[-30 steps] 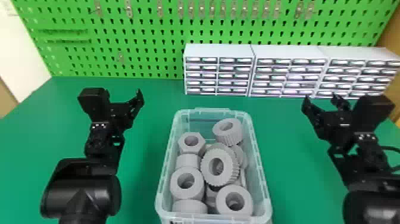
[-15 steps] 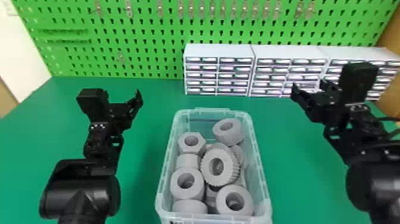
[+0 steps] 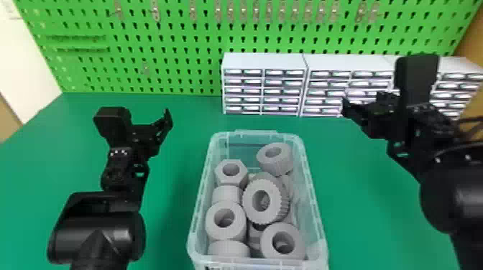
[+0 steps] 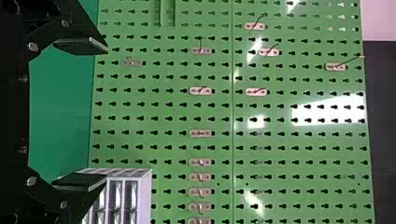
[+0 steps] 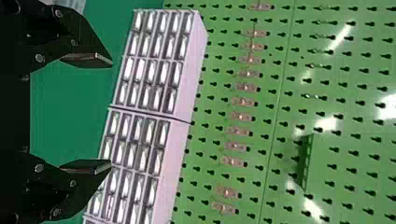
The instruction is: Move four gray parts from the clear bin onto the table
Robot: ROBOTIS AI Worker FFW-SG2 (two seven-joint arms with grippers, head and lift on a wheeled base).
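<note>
Because gray parts (image 3: 226, 231) need access, left end effector (image 4: 106, 113) and right end effector (image 5: 111, 113) — both released, empty — presumably stand clear of the clear bin (image 3: 313, 195).

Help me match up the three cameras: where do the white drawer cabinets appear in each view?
Head view: the cabinets stand at the table's far side, before the green pegboard, from mid-picture rightward.
Left wrist view: a part of them, partly behind one finger of the left gripper.
Right wrist view: a row beyond the right gripper, partly behind one finger.
Shared landmark: the pegboard.
</note>
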